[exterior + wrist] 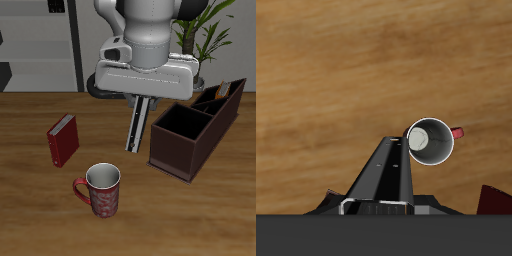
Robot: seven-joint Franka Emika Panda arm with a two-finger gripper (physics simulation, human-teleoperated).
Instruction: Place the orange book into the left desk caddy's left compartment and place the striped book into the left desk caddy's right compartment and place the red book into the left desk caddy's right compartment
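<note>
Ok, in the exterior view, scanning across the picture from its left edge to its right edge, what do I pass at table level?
Red book → mug → striped book, hanging from the gripper → caddy.

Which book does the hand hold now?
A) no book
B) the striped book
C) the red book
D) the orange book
B: the striped book hangs from the hand above the table, beside the left desk caddy, while the red book stands apart on the wood.
</note>
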